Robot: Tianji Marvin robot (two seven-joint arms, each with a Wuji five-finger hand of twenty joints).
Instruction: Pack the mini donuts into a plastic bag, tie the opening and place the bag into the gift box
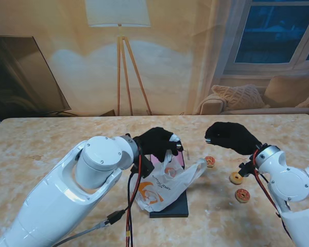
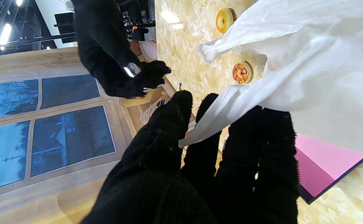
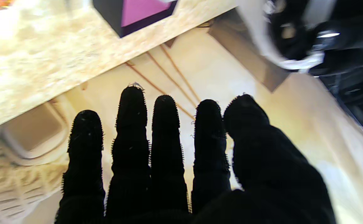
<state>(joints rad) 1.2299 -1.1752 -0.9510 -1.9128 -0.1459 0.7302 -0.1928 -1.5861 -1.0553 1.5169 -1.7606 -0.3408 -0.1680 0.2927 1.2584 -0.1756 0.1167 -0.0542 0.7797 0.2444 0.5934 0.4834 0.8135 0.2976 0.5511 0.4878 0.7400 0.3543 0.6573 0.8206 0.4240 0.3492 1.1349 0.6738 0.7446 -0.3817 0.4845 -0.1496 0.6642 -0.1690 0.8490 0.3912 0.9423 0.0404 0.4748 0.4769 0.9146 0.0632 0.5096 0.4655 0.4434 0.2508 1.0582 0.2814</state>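
Observation:
My left hand (image 1: 157, 143) in its black glove is shut on an edge of the white plastic bag (image 1: 165, 181); the left wrist view shows the bag (image 2: 309, 71) pinched between thumb and fingers (image 2: 181, 124). The bag, printed with an orange logo, droops over the dark gift box (image 1: 171, 208) with its pink inside (image 2: 318, 161). Three mini donuts (image 1: 210, 161) (image 1: 236, 178) (image 1: 242, 195) lie on the table to the bag's right. My right hand (image 1: 232, 137) hovers above them, fingers (image 3: 166, 140) stretched out and holding nothing.
The marbled table (image 1: 51, 149) stretches wide to the left and far side. Cables (image 1: 129, 206) hang from my left arm beside the box. A corner of the box (image 3: 134, 12) shows in the right wrist view.

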